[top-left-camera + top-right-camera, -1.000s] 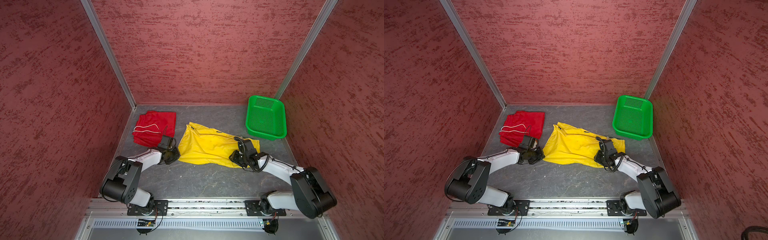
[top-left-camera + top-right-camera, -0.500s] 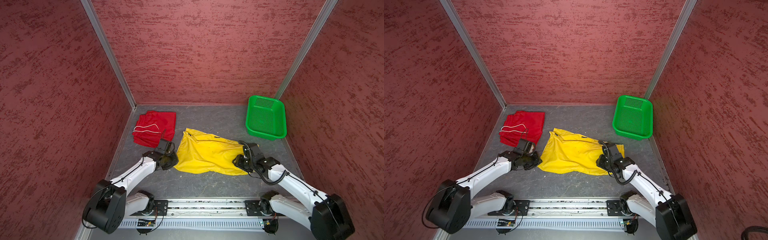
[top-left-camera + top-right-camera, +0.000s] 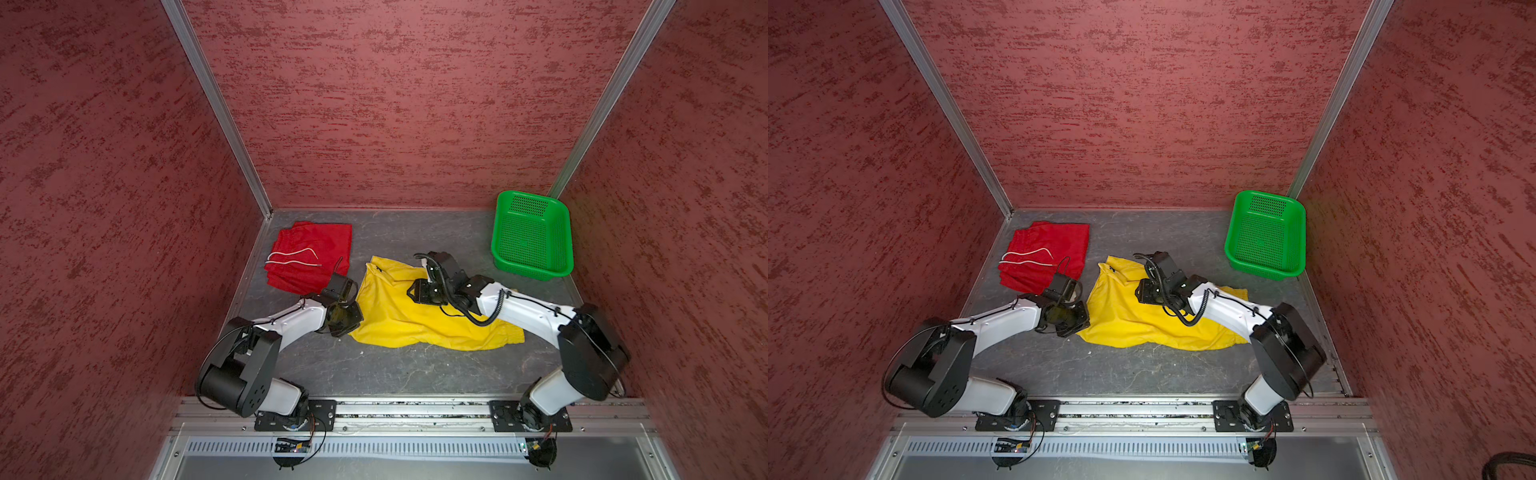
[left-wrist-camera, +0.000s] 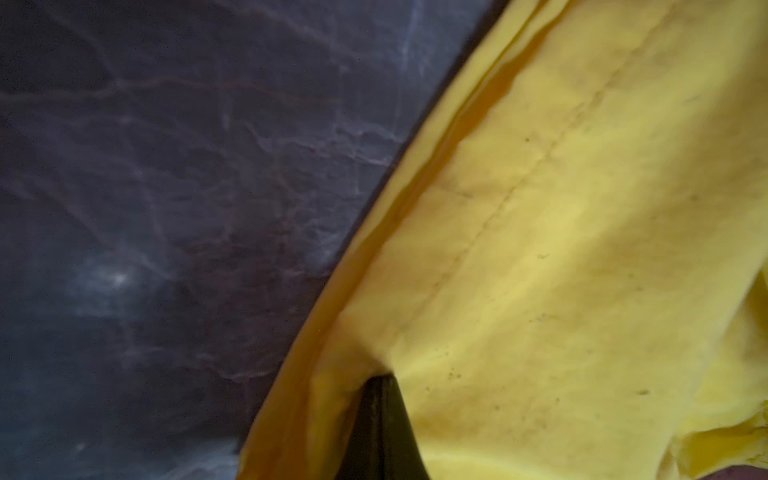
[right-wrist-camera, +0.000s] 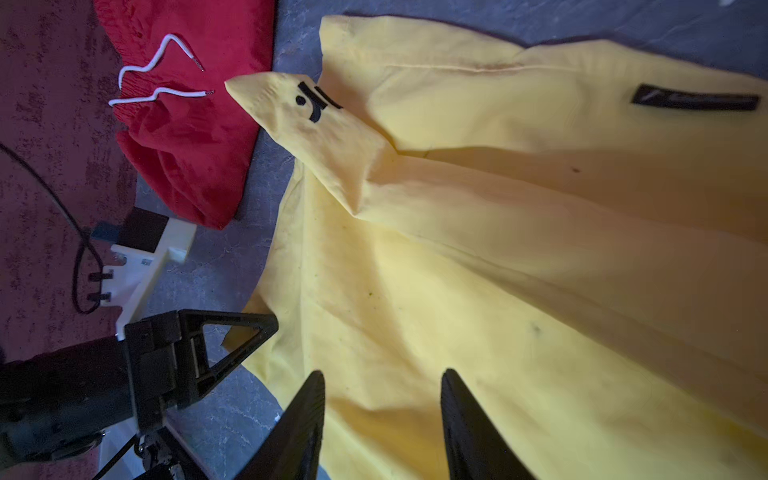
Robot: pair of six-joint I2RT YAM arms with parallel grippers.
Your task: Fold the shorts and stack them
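The yellow shorts (image 3: 419,328) (image 3: 1142,328) lie spread and rumpled across the middle of the table. My left gripper (image 3: 353,322) (image 3: 1079,324) (image 4: 380,378) is shut on their near left corner, and cloth bunches at the fingertips. My right gripper (image 3: 411,291) (image 3: 1140,293) (image 5: 384,374) hovers open over the middle of the yellow shorts (image 5: 519,257), nothing between its fingers (image 5: 307,411). The red shorts (image 3: 309,257) (image 3: 1044,255) (image 5: 195,124) lie folded at the back left, white drawstring on top.
A green perforated basket (image 3: 536,272) (image 3: 1262,272) stands at the back right corner. Red walls close in the table on three sides. A metal rail (image 3: 415,409) carrying both arm bases runs along the front edge.
My right gripper has moved left and back, from the yellow shorts' right end to over their middle. The left gripper has stayed at the near left corner.
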